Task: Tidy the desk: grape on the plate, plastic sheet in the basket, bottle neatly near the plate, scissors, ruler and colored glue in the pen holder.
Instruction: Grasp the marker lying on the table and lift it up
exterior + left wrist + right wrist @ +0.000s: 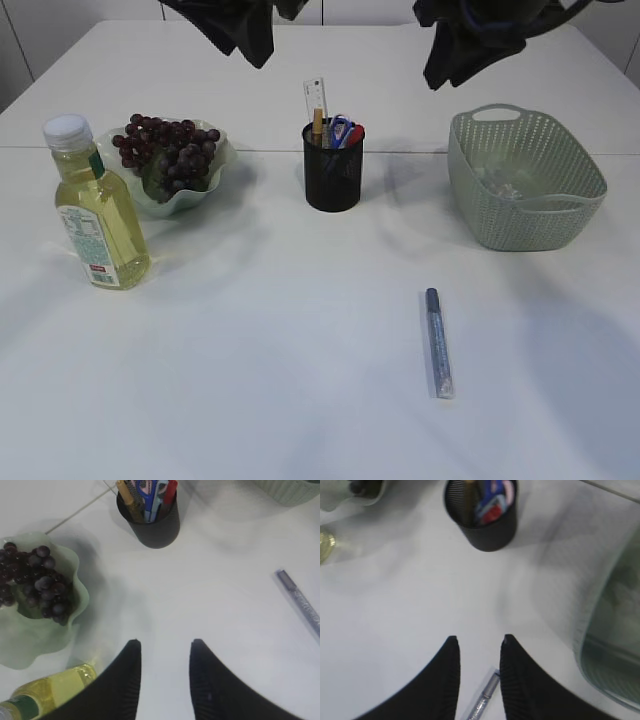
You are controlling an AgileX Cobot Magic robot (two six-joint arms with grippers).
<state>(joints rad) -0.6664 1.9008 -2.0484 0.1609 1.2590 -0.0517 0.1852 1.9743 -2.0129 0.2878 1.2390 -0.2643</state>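
Observation:
Purple grapes (168,148) lie on the pale green wavy plate (205,190). Just left of it stands the bottle (95,210) of yellow liquid. In the black mesh pen holder (333,175) I see the ruler (316,98) and blue-handled scissors (338,128). A glittery purple glue pen (437,342) lies flat on the table in front. The plastic sheet (503,186) is in the green basket (540,225). High above the table, my left gripper (165,647) is open and empty. My right gripper (479,640) is also open, over the glue pen (486,699) without touching it.
The pen holder (156,527) also holds a yellowish stick and a red-capped item. Both arms (250,30) hang from the top edge of the exterior view. White table (250,340) stretches across the front.

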